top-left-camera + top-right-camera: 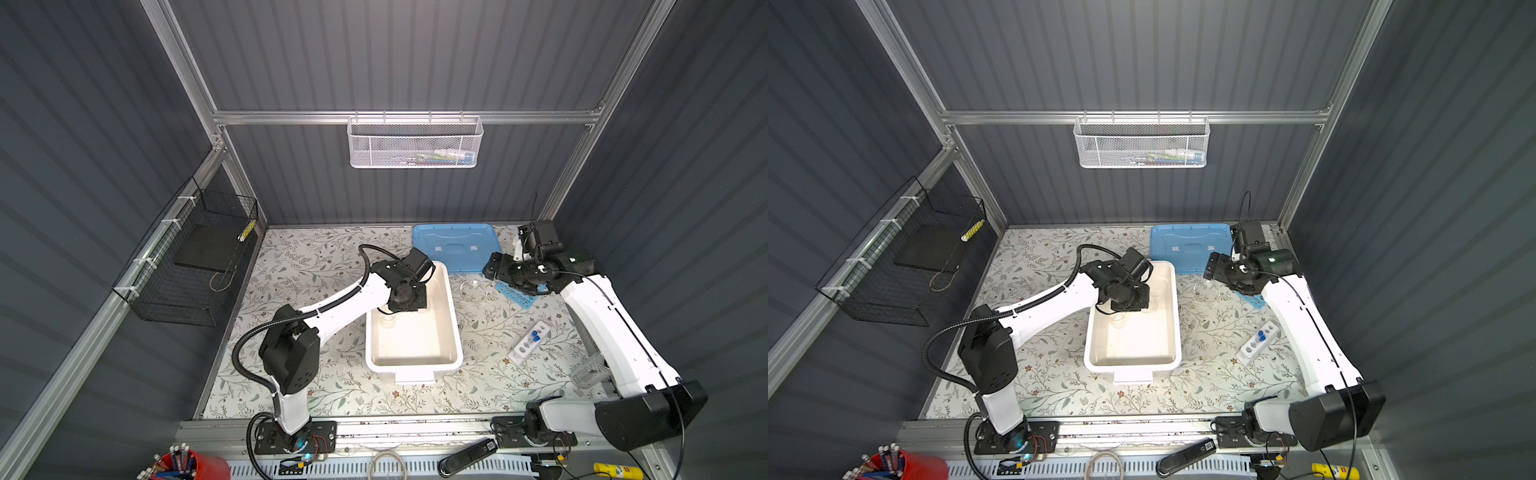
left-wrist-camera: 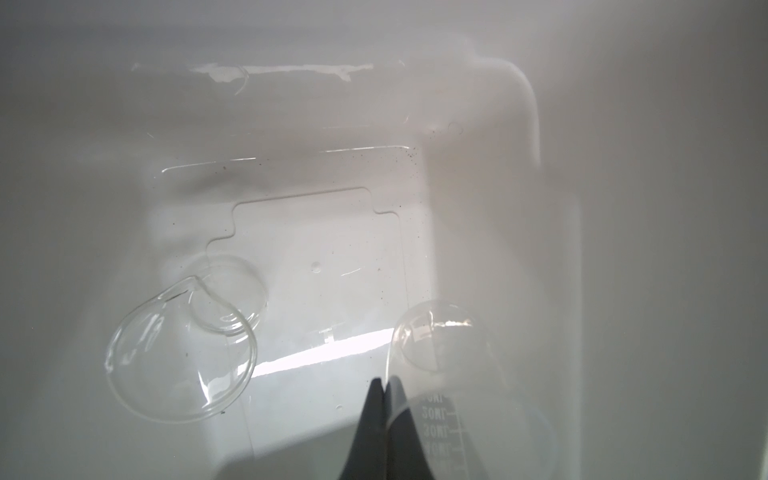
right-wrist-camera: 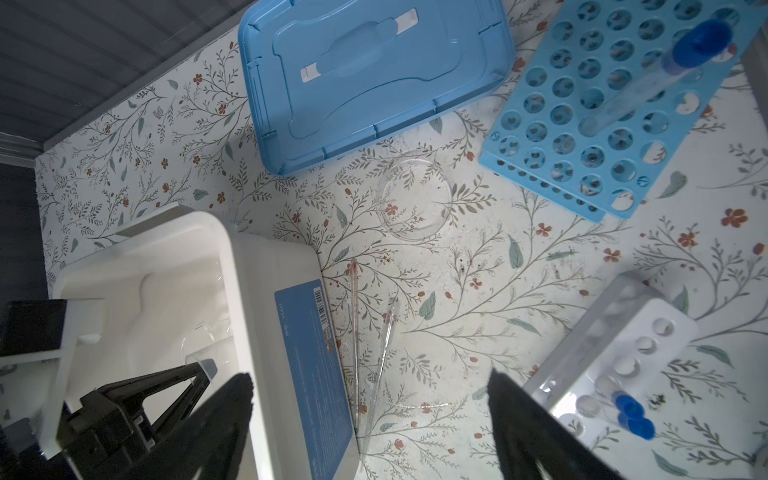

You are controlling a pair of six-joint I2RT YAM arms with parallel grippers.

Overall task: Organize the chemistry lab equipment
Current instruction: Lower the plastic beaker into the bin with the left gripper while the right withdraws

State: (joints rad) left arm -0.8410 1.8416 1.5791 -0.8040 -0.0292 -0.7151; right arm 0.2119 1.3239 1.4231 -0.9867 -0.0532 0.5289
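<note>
Near right of the surface (image 1: 332,395), a clear beaker (image 1: 586,371) stood loose; beyond it the small white tube rack (image 1: 519,351) held blue-capped tubes (image 1: 535,336). Inside the white tub (image 1: 456,328), left pincer (image 2: 385,386) was closed on the wall of a graduated beaker (image 2: 457,353), beside a second beaker (image 2: 178,353): judged the placing step; release next. Right pincer (image 3: 369,376) gaped wide, empty, above thin glass rods (image 3: 354,316); sky-blue rack (image 3: 573,137) farther. Top views hid the left pincer's tips; beaker's contact with tub floor unclear.

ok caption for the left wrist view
Left gripper shut on the marked beaker inside the white tub, second beaker alongside
</note>
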